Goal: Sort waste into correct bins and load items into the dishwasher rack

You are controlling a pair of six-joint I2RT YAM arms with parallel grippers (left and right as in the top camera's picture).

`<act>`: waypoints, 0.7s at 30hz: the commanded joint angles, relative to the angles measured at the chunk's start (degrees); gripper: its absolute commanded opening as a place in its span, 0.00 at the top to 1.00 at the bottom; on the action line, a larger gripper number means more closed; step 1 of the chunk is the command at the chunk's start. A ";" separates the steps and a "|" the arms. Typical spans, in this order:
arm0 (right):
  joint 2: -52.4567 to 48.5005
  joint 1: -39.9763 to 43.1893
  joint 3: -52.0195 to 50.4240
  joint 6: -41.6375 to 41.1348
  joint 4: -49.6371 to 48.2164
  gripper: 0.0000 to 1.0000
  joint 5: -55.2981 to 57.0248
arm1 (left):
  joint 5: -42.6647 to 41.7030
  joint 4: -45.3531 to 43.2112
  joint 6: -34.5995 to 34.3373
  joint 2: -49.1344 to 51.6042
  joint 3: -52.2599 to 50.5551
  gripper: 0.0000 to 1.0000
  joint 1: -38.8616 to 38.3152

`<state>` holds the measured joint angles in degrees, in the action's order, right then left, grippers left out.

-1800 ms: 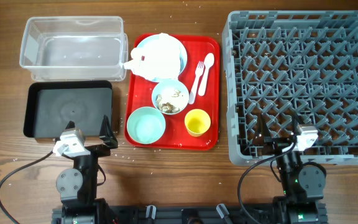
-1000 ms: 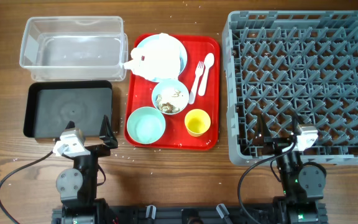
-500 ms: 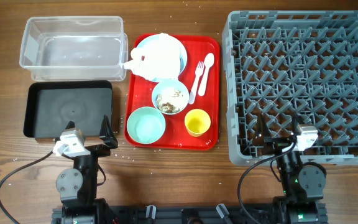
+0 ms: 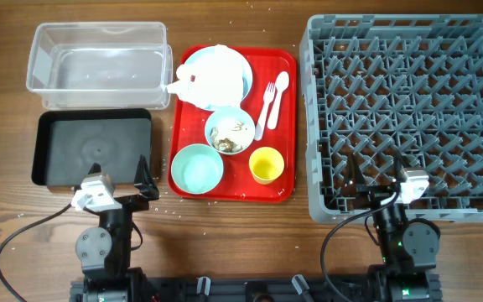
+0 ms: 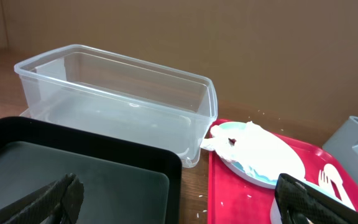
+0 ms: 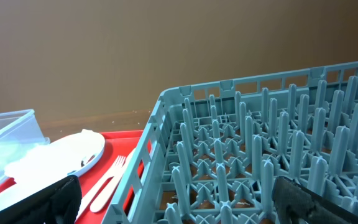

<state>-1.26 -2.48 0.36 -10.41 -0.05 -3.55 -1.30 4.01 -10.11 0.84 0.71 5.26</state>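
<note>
Both grippers are empty. We see the left gripper (image 5: 178, 185) spread wide, its dark fingers at the bottom corners of its wrist view. It grips nothing and sits at the near edge of the black tray (image 4: 95, 149). The right gripper (image 6: 176, 186) is parted just as wide and also holds nothing, at the near left part of the grey dishwasher rack (image 4: 409, 109).

Behind the black tray stands the clear tub (image 4: 99, 54). Between bins and rack lies a red tray (image 4: 288, 117) carrying the crumpled napkin (image 4: 212, 77) on the pale blue plate (image 4: 246, 80), food scraps (image 4: 229, 138) in the blue bowl (image 4: 210, 126), the mint bowl (image 4: 197, 168), the yellow cup (image 4: 267, 164), and the fork (image 4: 265, 107) beside the spoon (image 4: 278, 91).

Everything rests on a wooden counter (image 4: 225, 243) speckled with pale crumbs. A plain brown wall (image 5: 229, 37) rises behind it.
</note>
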 commanded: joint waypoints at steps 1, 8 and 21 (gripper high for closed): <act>0.46 -0.17 -0.07 -0.28 -0.11 0.00 0.57 | 0.76 0.24 0.72 -0.66 -0.39 0.00 -0.26; 0.46 -0.17 1.55 -7.02 -3.41 0.00 0.52 | -3.04 -8.37 -1.51 -0.07 -0.31 0.00 -0.26; -24.33 -0.15 32.41 1.44 0.37 0.00 4.15 | -23.02 -5.38 -2.32 34.45 35.04 0.00 -0.28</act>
<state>-18.61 -2.46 25.30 -10.57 -2.04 -0.75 -16.21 -3.92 -12.10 25.52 25.08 5.26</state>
